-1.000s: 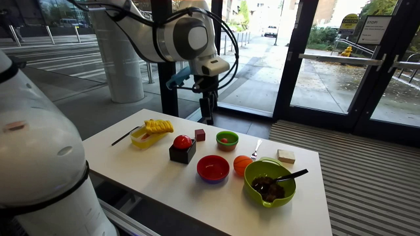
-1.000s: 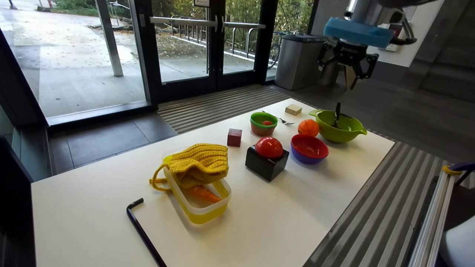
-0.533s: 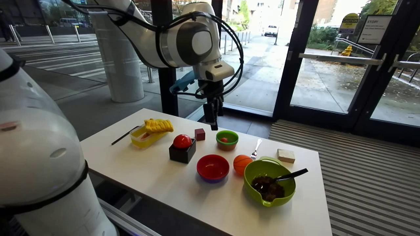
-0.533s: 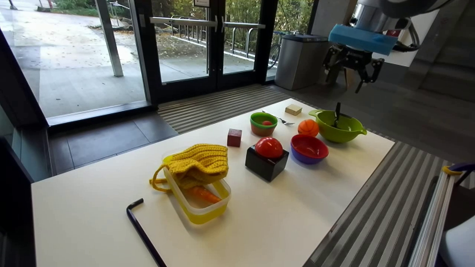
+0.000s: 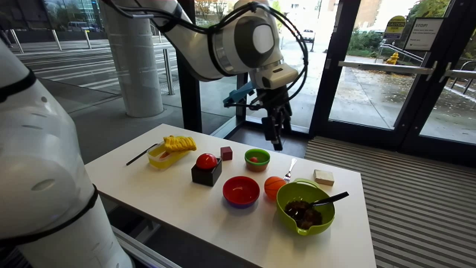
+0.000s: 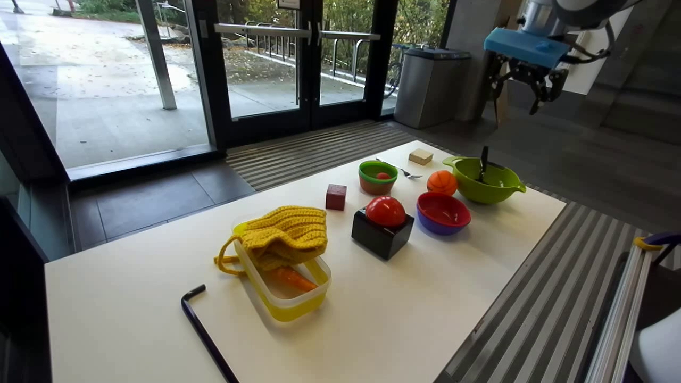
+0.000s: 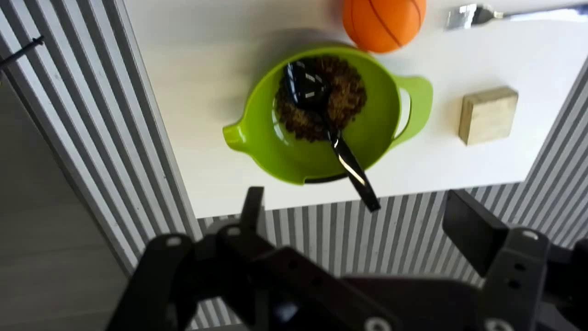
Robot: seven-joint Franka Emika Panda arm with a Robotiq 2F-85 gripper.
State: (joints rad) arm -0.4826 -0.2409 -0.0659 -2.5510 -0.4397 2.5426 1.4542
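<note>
On the table (image 5: 167, 197), the bowl (image 7: 298, 158) sits near the edge and well below the gripper (image 7: 358, 209), whose fingers stand wide and hold nothing, so any descent would best be slow, keeping the spoon (image 7: 340, 147) that leans in the bowl centred between them and the rim untouched.

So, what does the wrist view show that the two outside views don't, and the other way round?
Only the wrist view looks past the open hand, with the end of the black spoon appearing between its fingers.

Only the exterior views show the yellow container, knitted yellow piece, red dome on its black box, dark red cube, red bowl, small green-rimmed bowl and black bar.

All show hand, spoon, green bowl, orange ball, fork and pale block.
</note>
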